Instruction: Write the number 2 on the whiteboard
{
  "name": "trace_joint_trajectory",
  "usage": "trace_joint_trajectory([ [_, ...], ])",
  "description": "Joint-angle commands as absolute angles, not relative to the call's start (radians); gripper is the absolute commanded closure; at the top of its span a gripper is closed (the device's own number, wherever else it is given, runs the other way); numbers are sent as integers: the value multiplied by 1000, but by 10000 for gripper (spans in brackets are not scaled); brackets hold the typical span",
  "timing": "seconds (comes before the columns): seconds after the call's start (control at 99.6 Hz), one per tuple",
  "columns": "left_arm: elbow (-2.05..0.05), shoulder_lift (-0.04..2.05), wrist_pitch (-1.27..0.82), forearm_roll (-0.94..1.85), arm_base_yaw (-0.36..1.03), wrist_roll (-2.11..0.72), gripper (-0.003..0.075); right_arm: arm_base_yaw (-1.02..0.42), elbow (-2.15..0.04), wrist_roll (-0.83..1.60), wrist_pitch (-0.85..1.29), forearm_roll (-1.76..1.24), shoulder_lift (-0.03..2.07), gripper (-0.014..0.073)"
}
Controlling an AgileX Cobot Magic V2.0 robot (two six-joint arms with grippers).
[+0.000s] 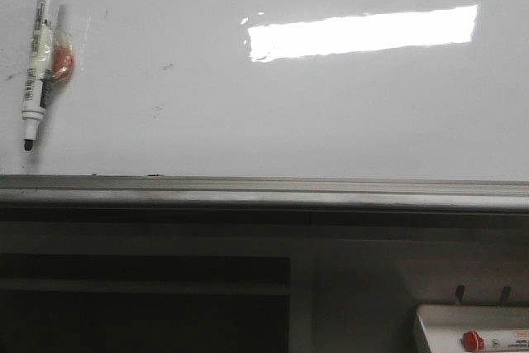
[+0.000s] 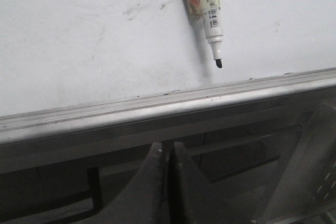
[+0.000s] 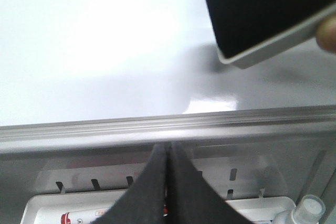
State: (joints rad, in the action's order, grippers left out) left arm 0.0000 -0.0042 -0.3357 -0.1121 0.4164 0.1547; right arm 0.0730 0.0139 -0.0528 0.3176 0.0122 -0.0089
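Reaching for the uncapped marker point(image 1: 40, 59) clinging to the bare whiteboard point(image 1: 331, 113), where no number 2 shows, I risk knocking it loose, since my left gripper point(image 2: 167, 153) and right gripper point(image 3: 167, 153) both sit pinched closed, holding nothing.

glossy whiteboard point(image 1: 289, 113), faint smudges only
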Motion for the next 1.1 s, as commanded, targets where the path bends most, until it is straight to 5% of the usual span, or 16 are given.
trace_joint_trajectory([
  [0.0, 12, -32, -279, -106, 414, 161, 741, 71, 39, -49, 292, 19, -32, 655],
  [1.094, 12, -32, -268, -109, 414, 161, 741, 71, 39, -49, 292, 19, -32, 655],
])
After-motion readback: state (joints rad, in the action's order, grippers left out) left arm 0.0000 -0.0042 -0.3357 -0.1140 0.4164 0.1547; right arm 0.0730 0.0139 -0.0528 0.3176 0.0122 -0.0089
